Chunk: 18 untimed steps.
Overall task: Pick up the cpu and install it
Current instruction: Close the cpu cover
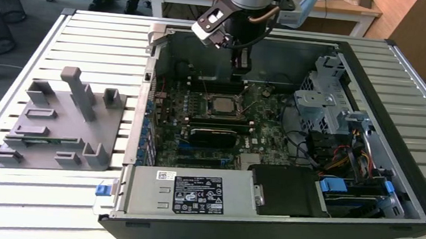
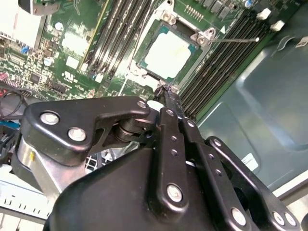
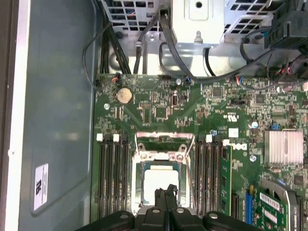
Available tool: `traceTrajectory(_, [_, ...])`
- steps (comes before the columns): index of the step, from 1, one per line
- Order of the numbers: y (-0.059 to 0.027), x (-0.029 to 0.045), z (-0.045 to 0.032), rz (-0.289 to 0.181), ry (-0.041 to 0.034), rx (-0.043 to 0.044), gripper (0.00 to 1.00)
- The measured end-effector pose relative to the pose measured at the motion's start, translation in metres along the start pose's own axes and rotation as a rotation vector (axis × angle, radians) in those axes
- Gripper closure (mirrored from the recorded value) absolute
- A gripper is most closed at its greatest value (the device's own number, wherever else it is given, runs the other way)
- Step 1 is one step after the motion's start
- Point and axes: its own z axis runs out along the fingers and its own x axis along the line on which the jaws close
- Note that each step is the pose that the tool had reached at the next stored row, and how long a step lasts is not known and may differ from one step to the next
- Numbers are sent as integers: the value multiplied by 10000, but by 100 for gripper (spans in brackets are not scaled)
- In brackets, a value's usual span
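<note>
The cpu lies flat in the motherboard socket inside the open computer case, its silvery top facing up within the metal socket frame. It appears in both wrist views, cpu and cpu. My gripper hangs above the board just behind the socket in the exterior view. Its black fingers are pressed together with nothing between them. In the wrist views the gripper and gripper tips sit at the cpu's edge, a little above it.
A grey plastic fixture rests on the slatted table at the exterior view's left. The case holds a power supply at the front, a metal drive cage with cables at the exterior view's right, and memory slots flanking the socket.
</note>
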Motion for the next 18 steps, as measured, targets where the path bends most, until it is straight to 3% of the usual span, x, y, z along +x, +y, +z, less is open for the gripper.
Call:
traceTrajectory(3, [63,-1,2,0,1,32,89])
traceTrajectory(8, [73,-5,3,0,-1,34,89])
traceTrajectory(18, [79,-96,8,1,3,32,89])
